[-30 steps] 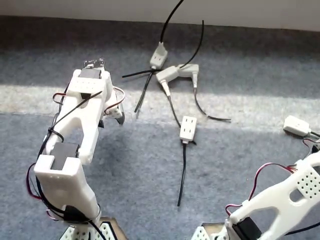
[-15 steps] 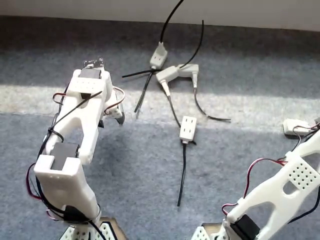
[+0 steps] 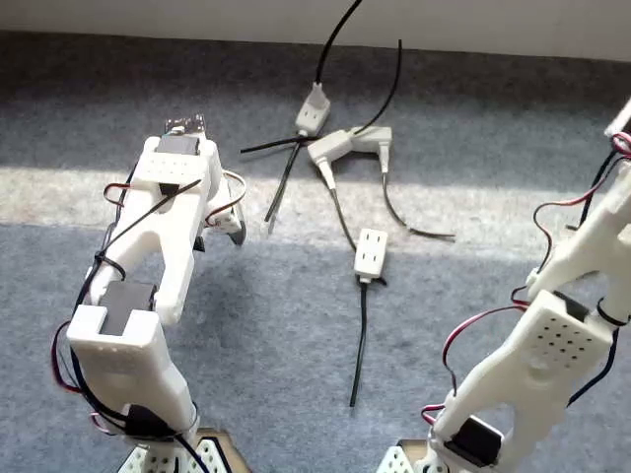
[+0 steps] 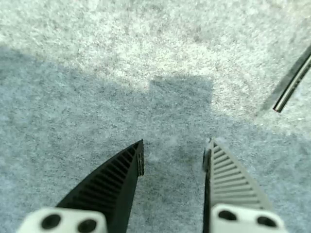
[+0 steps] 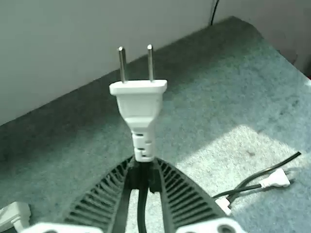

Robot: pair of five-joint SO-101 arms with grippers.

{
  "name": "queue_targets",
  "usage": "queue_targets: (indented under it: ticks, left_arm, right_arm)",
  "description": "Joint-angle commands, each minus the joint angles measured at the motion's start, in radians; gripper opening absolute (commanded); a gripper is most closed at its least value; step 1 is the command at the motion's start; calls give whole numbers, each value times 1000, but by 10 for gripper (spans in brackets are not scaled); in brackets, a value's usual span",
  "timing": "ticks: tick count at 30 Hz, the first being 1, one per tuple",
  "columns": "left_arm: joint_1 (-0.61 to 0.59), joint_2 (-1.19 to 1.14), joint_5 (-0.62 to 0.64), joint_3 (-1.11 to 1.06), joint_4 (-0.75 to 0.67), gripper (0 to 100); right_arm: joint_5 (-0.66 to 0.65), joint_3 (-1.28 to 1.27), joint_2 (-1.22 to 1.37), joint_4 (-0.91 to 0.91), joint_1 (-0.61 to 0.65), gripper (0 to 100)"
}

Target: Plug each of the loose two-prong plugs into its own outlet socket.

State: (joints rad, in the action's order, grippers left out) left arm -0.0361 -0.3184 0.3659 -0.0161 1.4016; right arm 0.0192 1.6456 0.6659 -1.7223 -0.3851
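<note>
Between the fingers of your right hand (image 5: pixel 143 165), pressed together on its ribbed neck, sits the white two-prong plug (image 5: pixel 138 102). Its dark cord (image 5: pixel 142 208) runs back through the grip. Both prongs point straight out along the hand's own line, held clear of the grey counter (image 5: pixel 233 145), so the plug's long axis already matches your reach.

From the high view, the likeliest target is the white socket block (image 3: pixel 371 251) mid-counter. It lies to the left of your right arm (image 3: pixel 552 345), between the two arms. Its length runs toward and away from the bases, with a black lead (image 3: pixel 361 335) trailing back. The slots seem to face upward, so by the look of it you will need to swing left and tip the prongs down.

Your left hand (image 4: pixel 175 145) is spread over bare counter, holding nothing, with a loose cord end (image 4: pixel 291 85) lying nearby.
</note>
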Motion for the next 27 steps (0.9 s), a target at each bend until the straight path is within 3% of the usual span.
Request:
queue_targets:
  ticks: [1,5,14,18,22,27]
  left_arm:
    - [-2,41,9,4,-11,210]
    - [-2,41,9,5,-12,210]
    - [-53,50,9,5,3,210]
    - [-59,53,6,16,104,213]
    - [-68,53,0,111,249,213]
    - [-154,53,-135,205,373,213]
  right_arm:
    - [-6,113,-117,-44,111,5]
    - [3,56,-165,-45,262,5]
    - [175,-435,-220,-38,622,5]
    - [354,-470,-219,-21,737,5]
    - [417,-470,-219,22,846,5]
    - [485,-481,-214,18,935,5]
